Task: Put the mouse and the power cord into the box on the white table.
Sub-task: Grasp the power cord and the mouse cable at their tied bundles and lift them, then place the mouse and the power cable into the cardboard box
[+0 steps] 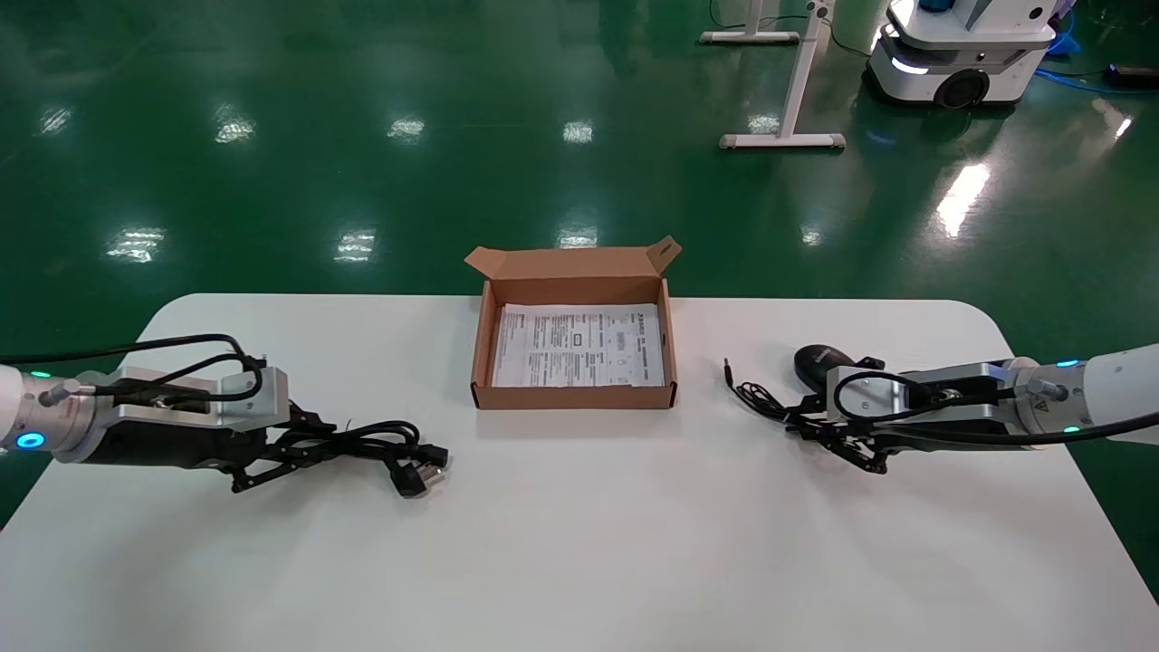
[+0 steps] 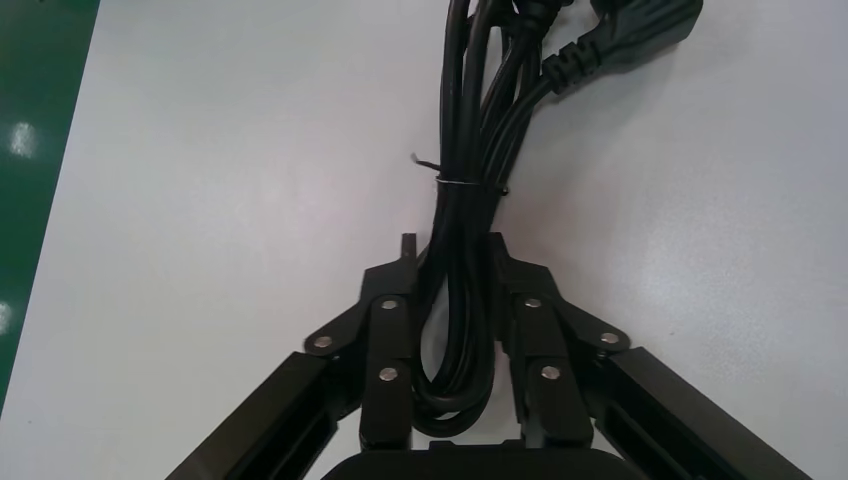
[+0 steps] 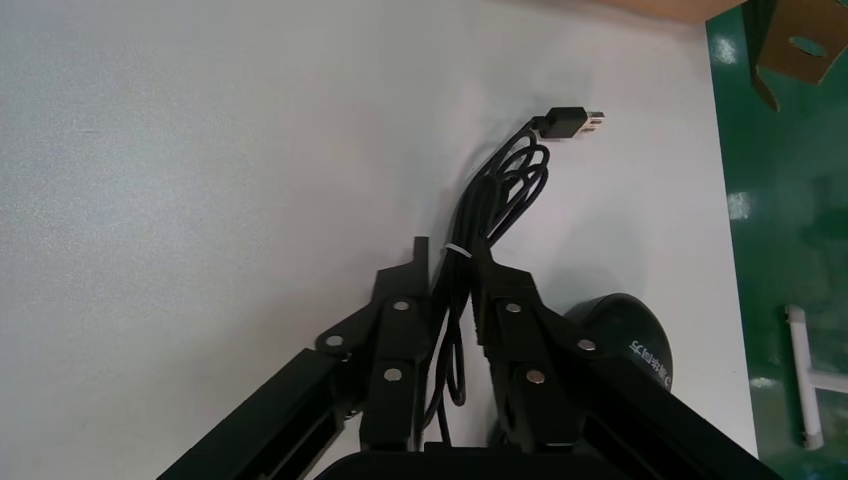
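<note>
left gripper (image 2: 450,250) still closing on the power cord (image 2: 462,200) bundle, low on the white table (image 1: 579,543) | right gripper (image 3: 452,255) still closing on the mouse (image 3: 625,335) cable, mouse just beside it | box (image 1: 574,396) sits between, empty-ish | imo lift straight up so nothing drags

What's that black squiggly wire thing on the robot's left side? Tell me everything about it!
That is the power cord, a thick black rubbery-looking cable folded into a bundle and tied around the middle with a thin wire tie. Its chunky plug with metal prongs lies at the end nearest the box. It rests flat on the white table, and the left end effector is closing around its looped end.
</note>
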